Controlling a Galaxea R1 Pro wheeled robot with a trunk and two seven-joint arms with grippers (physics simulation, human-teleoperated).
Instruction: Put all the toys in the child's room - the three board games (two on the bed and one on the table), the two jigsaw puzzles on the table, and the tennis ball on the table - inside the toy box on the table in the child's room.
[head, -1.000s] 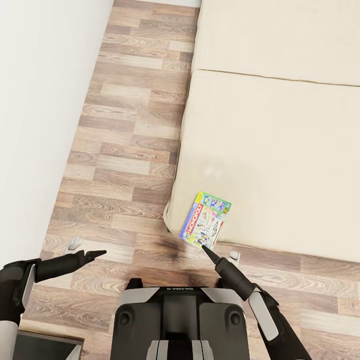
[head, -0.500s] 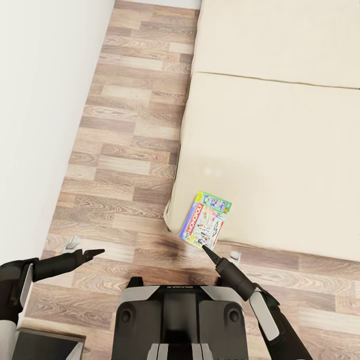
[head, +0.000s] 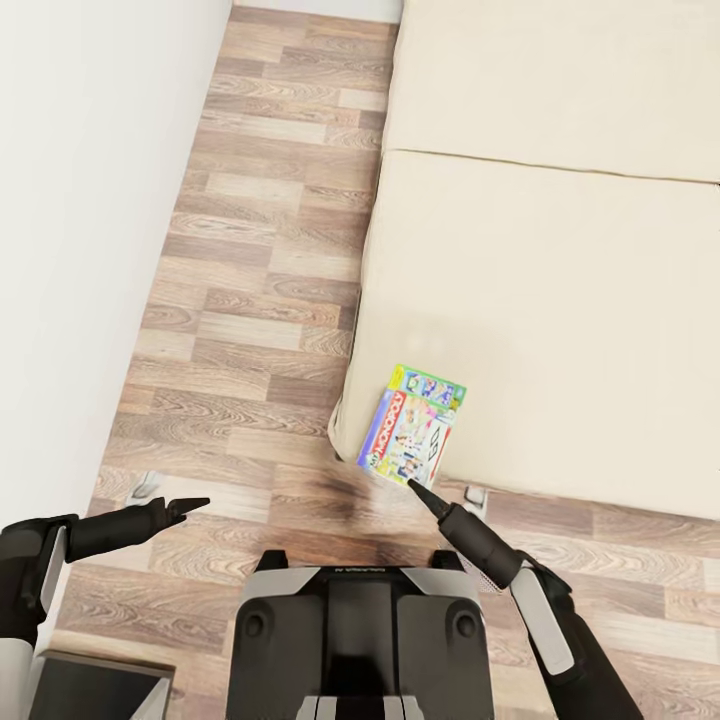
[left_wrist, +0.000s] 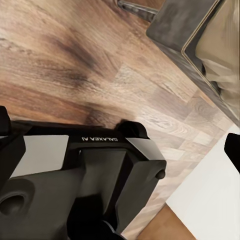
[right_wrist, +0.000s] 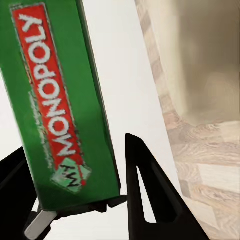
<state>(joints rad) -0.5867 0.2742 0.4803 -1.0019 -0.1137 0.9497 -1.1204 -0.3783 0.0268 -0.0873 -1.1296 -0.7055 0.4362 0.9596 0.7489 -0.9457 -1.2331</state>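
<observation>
At bed corner, board game long axis twd robot, right pincer clamping its near edge.

The Monopoly box has lifted slightly, apparently raised by the right tool.

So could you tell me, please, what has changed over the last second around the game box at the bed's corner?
The flat green-blue Monopoly game box has tipped up off the cream mattress bed, lifted at its near edge by the right gripper, whose fingers are shut on it; the right arm has shifted a little to the right. The left gripper stays hovering over the wood plank floor, holding nothing.
</observation>
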